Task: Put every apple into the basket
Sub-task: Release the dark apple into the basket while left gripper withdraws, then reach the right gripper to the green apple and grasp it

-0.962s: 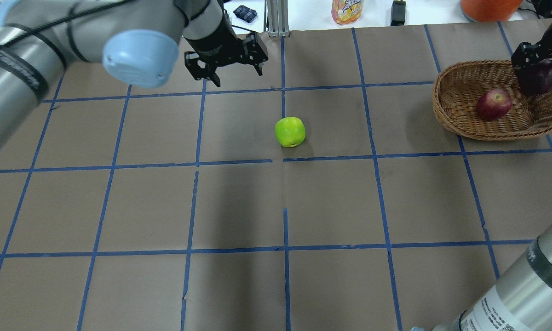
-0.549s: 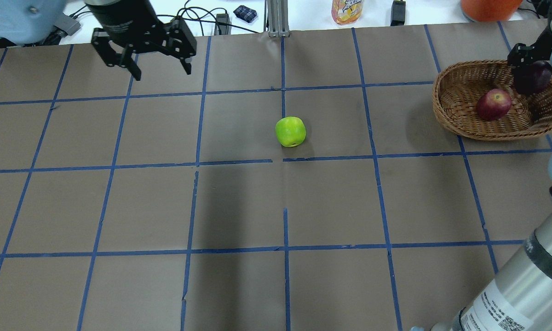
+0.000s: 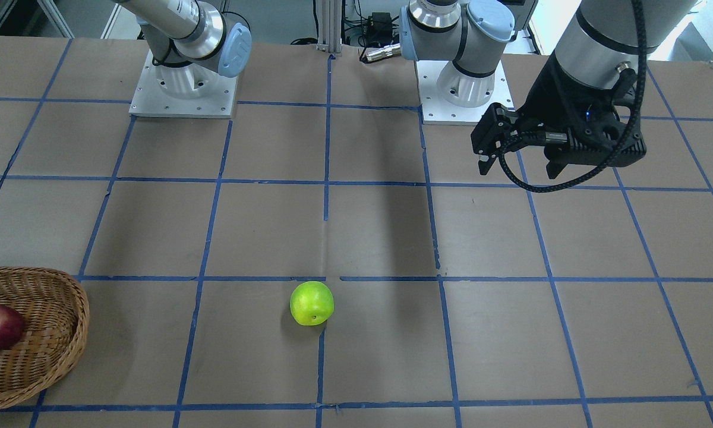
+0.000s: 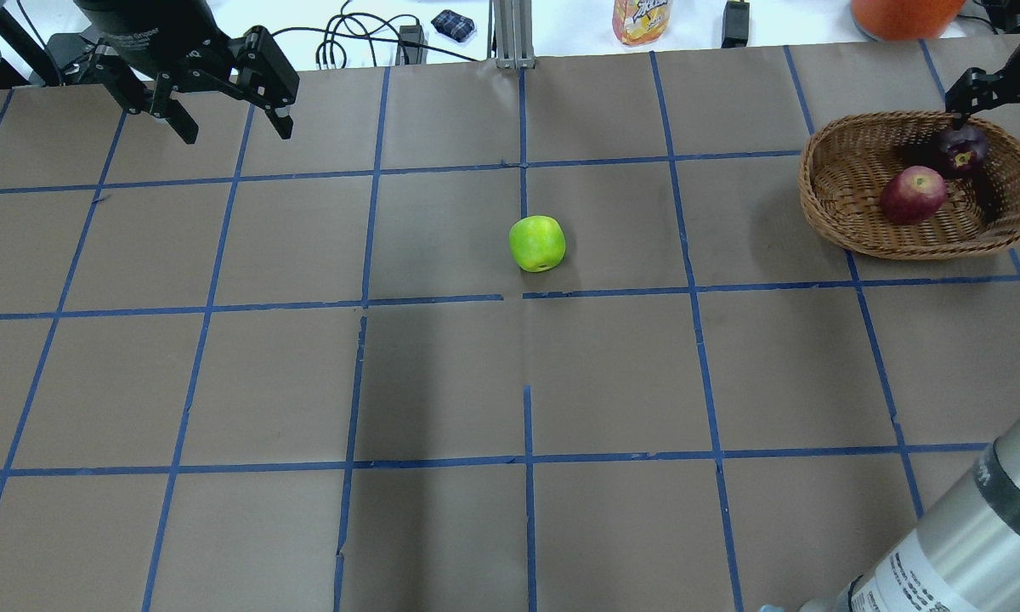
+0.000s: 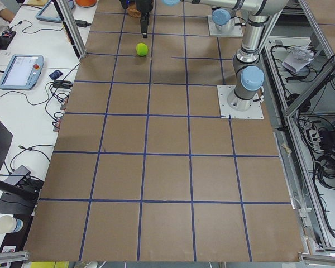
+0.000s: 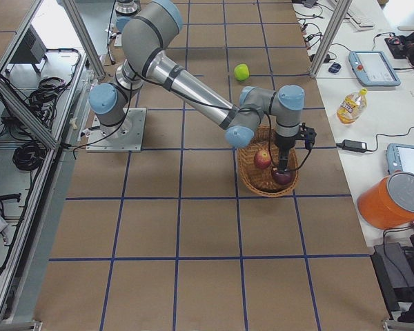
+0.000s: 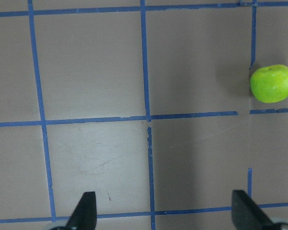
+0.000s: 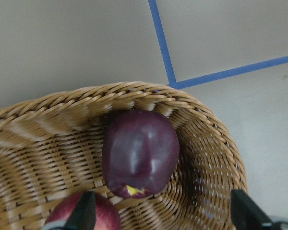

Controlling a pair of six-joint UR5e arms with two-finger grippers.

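Observation:
The lime green apple [image 4: 536, 244] lies alone on the brown table near its middle, also in the front view [image 3: 312, 303] and the left wrist view [image 7: 271, 84]. The wicker basket [image 4: 807, 191] stands at the far right. In it lie the red apple [image 4: 912, 194] and the dark maroon apple [image 4: 962, 150], the maroon one against the far wall [image 8: 140, 152]. My right gripper [image 4: 986, 87] is open and empty above the basket's far rim [image 8: 134, 93]. My left gripper [image 4: 236, 134] is open and empty at the far left, well away from the green apple.
Blue tape lines mark the table in squares. Beyond the far edge are a juice bottle [image 4: 642, 19], an orange bucket [image 4: 905, 13], cables and an aluminium post [image 4: 512, 34]. The two arm bases [image 3: 184, 89] stand on the robot's side.
My left gripper has swung from the far middle to the far left, still open. My right gripper has opened and let go of the maroon apple, which now lies in the basket.

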